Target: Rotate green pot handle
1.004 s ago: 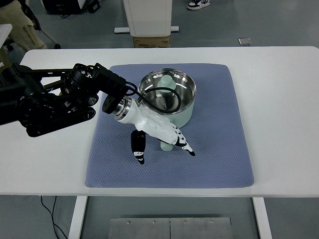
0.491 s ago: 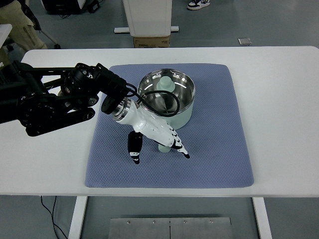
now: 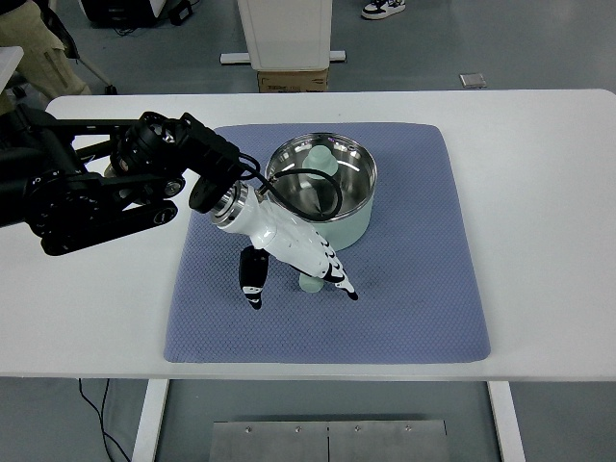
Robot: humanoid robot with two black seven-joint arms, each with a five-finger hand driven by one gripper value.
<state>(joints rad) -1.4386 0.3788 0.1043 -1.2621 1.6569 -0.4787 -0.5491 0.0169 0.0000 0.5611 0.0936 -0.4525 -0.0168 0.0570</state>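
Head view: one green pot (image 3: 332, 192) sits on one blue mat (image 3: 327, 241), its handle (image 3: 310, 282) sticking out toward 6 o'clock. One left hand (image 3: 294, 255) is draped over that handle, thumb and fingers spread either side of it. Since half a second ago, hand and handle have swung slightly left.

Pale green pot (image 3: 337, 197), shiny silver inside, upright near middle of blue mat (image 3: 423, 289). Stubby green handle (image 3: 311, 282) sticks toward mat's near edge.
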